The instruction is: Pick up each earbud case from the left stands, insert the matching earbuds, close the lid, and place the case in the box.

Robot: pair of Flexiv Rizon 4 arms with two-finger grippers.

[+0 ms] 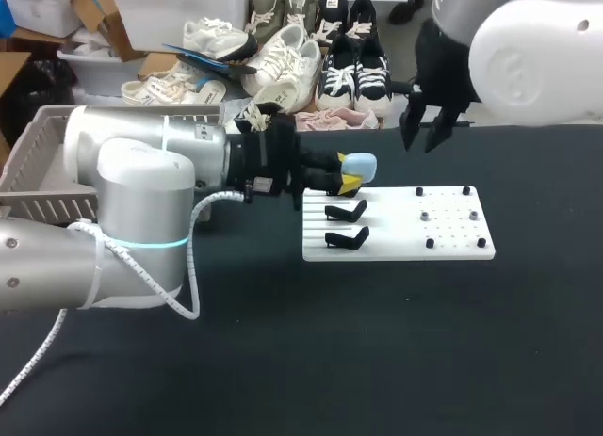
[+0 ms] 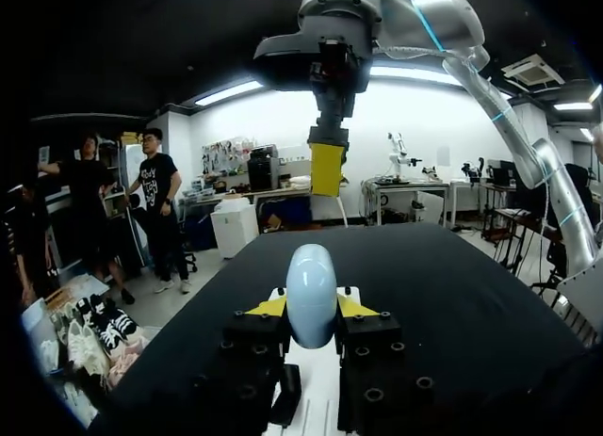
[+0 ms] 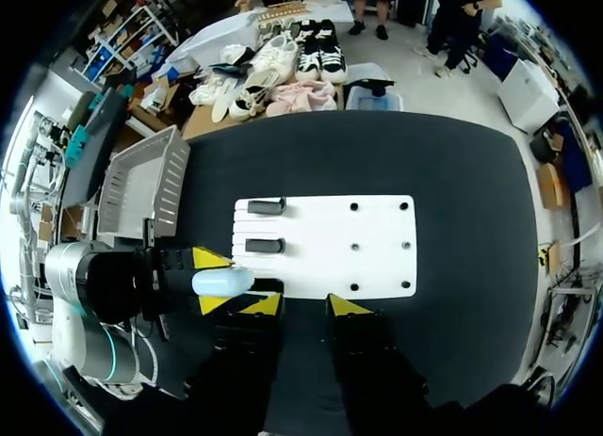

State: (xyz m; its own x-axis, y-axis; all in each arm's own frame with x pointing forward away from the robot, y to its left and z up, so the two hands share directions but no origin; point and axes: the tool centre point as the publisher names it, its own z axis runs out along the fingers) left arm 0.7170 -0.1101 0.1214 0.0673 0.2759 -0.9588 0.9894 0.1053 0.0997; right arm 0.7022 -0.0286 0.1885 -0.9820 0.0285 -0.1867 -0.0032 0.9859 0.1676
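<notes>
A pale blue earbud case (image 1: 360, 163) is lifted just above the left part of the white board (image 1: 396, 250), with my left gripper (image 1: 350, 177) shut on its sides. In the left wrist view the closed case (image 2: 311, 304) stands upright between the yellow tips. Two black stands (image 1: 347, 211) (image 1: 347, 237) on the board's left part are bare. My right gripper (image 1: 424, 139) hangs open and holds nothing, high over the table's far edge. In its own view the right gripper (image 3: 304, 306) looks down on the board (image 3: 377, 252) and the case (image 3: 223, 282).
Small black pegs (image 1: 465, 189) and two grey bits (image 1: 424, 215) dot the board's right part. A grey slatted basket (image 1: 38, 163) stands at the table's far left. Black tabletop lies in front of the board.
</notes>
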